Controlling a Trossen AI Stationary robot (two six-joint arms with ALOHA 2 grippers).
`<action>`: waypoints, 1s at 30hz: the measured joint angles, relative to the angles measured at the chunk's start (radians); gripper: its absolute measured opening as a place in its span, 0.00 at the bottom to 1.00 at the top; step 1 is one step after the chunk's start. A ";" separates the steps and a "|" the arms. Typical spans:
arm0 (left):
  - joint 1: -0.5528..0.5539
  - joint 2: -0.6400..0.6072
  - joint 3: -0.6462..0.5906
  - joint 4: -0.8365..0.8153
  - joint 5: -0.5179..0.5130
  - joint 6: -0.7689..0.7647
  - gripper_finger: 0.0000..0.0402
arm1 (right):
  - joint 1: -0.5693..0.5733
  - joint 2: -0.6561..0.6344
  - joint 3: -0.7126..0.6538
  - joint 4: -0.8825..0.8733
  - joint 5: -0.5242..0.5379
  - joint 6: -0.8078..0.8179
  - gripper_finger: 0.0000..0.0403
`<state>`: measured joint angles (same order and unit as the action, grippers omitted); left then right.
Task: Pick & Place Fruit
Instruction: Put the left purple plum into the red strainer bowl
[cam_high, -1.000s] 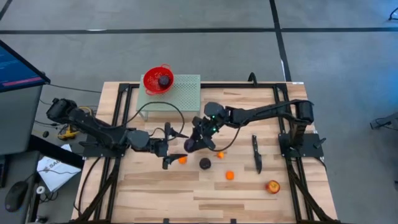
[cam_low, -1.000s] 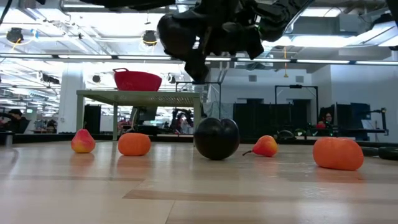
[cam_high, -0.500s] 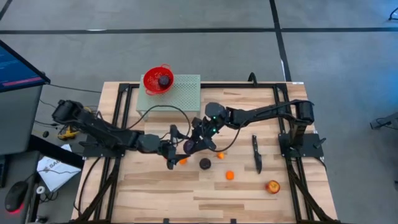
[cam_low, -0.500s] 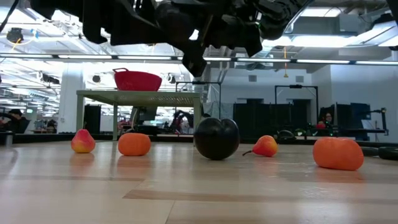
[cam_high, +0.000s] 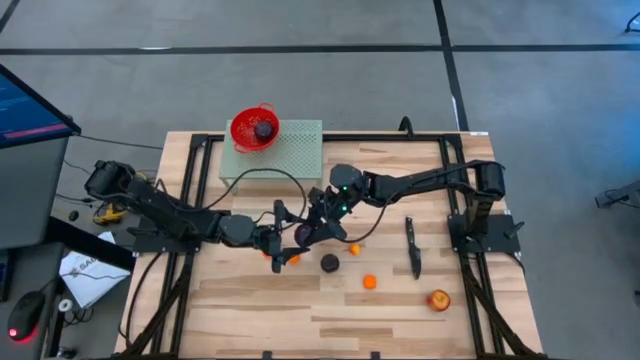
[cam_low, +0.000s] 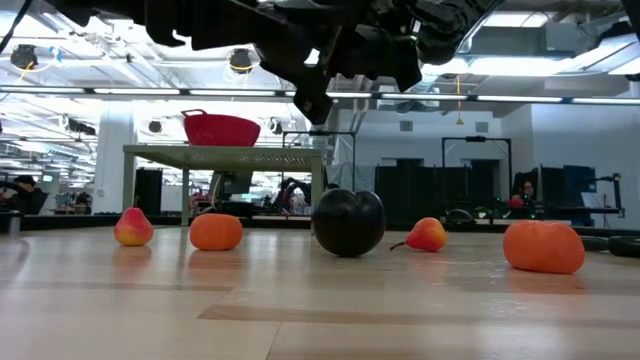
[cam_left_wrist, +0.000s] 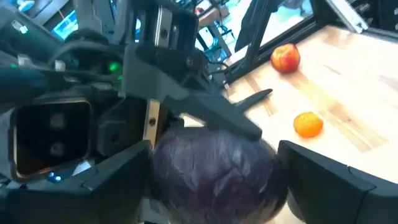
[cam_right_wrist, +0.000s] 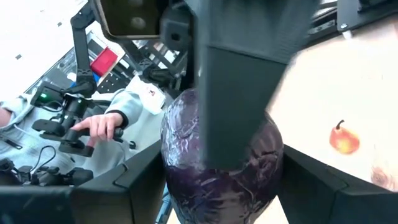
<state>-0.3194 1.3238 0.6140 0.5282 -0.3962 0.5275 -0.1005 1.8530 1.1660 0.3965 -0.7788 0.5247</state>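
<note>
Roughly a third along at best, judging by what sits where. One dark plum in the bowl (cam_high: 263, 128) is already inside the red bowl (cam_high: 240, 135), which stands on the green perforated stand (cam_high: 300, 150) at the far left of the table (cam_high: 250, 310).

Second plum is mid-air. The held plum (cam_high: 301, 234) hangs over the middle of the table, where both arms meet. The right gripper (cam_high: 312, 232) reaches in from the right and is clamped on it; the right wrist view shows its fingers (cam_right_wrist: 124, 186) pressed to both sides of the purple skin. The left gripper (cam_high: 285, 240) comes in from the left and sits around the same plum, crosswise to the right one. Whether it has closed on the fruit cannot be told. This looks like a handover, likely so that the left arm can carry the plum to the bowl, which is on its side.

Left to do:
- The loose plum (cam_high: 329, 263) lies on the wood just near of the grippers.
- Three small orange pieces lie around it: one (cam_high: 293, 258) to its left, one (cam_high: 353, 248) just right of the grippers, one (cam_high: 369, 282) nearer and to the right.
- The red-yellow apple (cam_high: 438, 299) sits at the near right, well apart from the rest.

The black knife (cam_high: 412, 246) lies to the right of the fruit and is not part of the job.
</note>
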 joint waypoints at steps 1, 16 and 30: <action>-0.003 -0.007 0.000 -0.006 0.000 0.008 0.85 | 0.000 0.000 0.000 0.000 0.003 0.000 0.62; 0.008 0.001 0.000 -0.012 0.000 0.045 0.84 | 0.000 0.000 0.000 0.003 0.020 0.008 0.62; 0.006 0.001 0.000 -0.011 0.000 0.041 0.76 | -0.005 0.000 0.000 0.002 0.018 0.007 0.71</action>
<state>-0.3130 1.3243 0.6140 0.5171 -0.3966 0.5686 -0.1051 1.8530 1.1660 0.3981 -0.7608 0.5316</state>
